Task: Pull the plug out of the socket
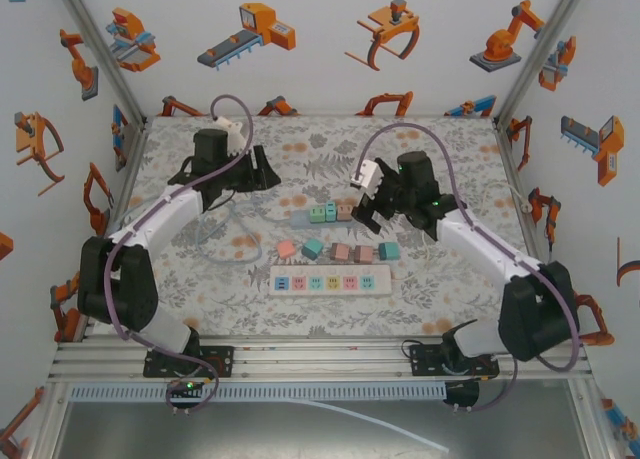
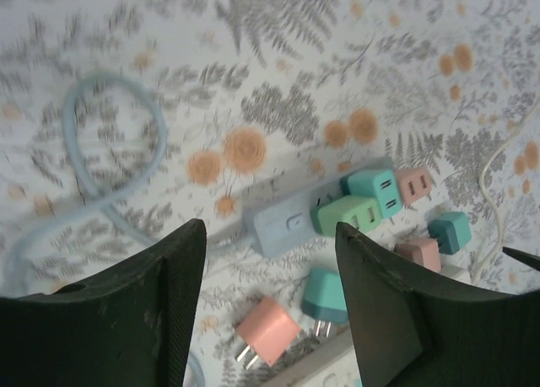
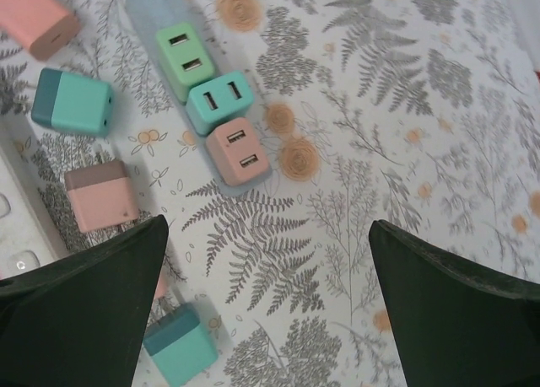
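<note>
White walls (image 1: pixel 330 39) printed with orange robot cartoons (aluminium posts (image 1: pixel 537 59) at the corners) enclose a fern-patterned tabletop (image 1: pixel 300 149).

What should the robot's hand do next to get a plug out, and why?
Probably lower the right gripper forward onto the pink plug: its jaws stand open and empty, and that plug sits just ahead, still plugged into the end of the blue power strip.

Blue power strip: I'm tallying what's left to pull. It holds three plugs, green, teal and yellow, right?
The third is pink, not yellow: the right wrist view shows green plug, teal plug and pink plug in the blue power strip.
</note>
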Robot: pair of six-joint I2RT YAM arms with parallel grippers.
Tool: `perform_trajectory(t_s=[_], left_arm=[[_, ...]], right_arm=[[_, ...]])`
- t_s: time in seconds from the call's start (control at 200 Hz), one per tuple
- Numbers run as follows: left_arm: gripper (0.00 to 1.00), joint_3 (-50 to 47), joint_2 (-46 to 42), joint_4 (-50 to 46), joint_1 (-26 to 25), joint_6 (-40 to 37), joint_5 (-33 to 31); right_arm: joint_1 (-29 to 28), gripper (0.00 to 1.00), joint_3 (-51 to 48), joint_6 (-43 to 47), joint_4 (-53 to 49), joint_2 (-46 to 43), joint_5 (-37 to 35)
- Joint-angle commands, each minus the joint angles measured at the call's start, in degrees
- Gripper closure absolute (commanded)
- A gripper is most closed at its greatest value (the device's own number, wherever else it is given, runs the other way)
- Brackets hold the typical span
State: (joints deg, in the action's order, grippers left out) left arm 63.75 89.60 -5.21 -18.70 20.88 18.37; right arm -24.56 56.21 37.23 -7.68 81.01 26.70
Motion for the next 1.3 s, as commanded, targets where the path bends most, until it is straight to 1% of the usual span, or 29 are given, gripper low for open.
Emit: perform_trajectory(t_s=[0.0, 0.065, 0.205, 0.386, 0.511, 0.586, 0.651, 0.711, 0.766, 0.836, 0.916, 1.072, 1.197, 1.297], left_arm=[[0.41, -1.68, 2.16, 0.09, 0.28, 8.94, 0.80], [0.41, -1.02, 4.71, 0.73, 0.01, 10.71, 2.51], [0.44, 3.07, 11.11, -2.30, -1.96, 13.43, 0.62], [0.45, 8.06, 16.56, -7.04, -5.04, 11.69, -2.94], [0.45, 10.76, 18.72, -12.95, -5.54, 10.14, -3.54], [0.45, 10.57, 18.69, -14.38, -5.60, 9.29, -4.38], [0.43, 10.49, 19.04, -14.32, -5.99, 8.24, -3.33], [0.42, 12.28, 20.47, -16.77, -6.95, 6.49, -3.04], [0.42, 13.38, 21.47, -18.23, -7.97, 5.91, -3.50], [0.42, 13.34, 21.86, -17.16, -9.04, 6.53, -4.03], [0.44, 14.10, 22.92, -16.85, -9.58, 7.18, -4.29], [0.48, 16.56, 26.22, -17.87, -9.85, 7.43, -4.81], [0.50, 17.32, 27.86, -20.59, -10.46, 5.85, -6.17], [0.51, 17.06, 28.33, -23.35, -10.96, 3.94, -8.59]], right_arm=[[0.15, 0.11, 4.88, 11.38, -6.92, 5.12, 6.11], [0.19, 0.15, 7.13, 12.21, -7.77, 8.34, 6.35], [0.11, 0.22, 12.03, 12.16, -10.40, 15.57, 6.57], [0.07, 0.26, 14.13, 11.64, -9.13, 19.79, 8.05], [0.10, 0.34, 15.66, 11.55, -9.45, 22.61, 9.17], [0.03, 0.38, 15.87, 11.15, -8.62, 23.59, 9.51], [-0.14, 0.40, 15.61, 10.29, -7.03, 24.38, 9.94], [-0.21, 0.41, 15.55, 9.93, -5.58, 25.66, 10.68], [-0.15, 0.44, 16.35, 10.19, -6.00, 27.15, 11.07], [-0.22, 0.47, 17.47, 11.48, -7.65, 28.46, 11.65], [-0.16, 0.50, 17.62, 12.41, -8.06, 28.94, 12.10], [-0.19, 0.60, 17.84, 12.95, -8.68, 29.55, 13.64], [-0.22, 0.65, 17.63, 12.96, -8.58, 29.54, 14.40], [-0.21, 0.67, 17.38, 12.95, -8.49, 29.44, 14.50]])
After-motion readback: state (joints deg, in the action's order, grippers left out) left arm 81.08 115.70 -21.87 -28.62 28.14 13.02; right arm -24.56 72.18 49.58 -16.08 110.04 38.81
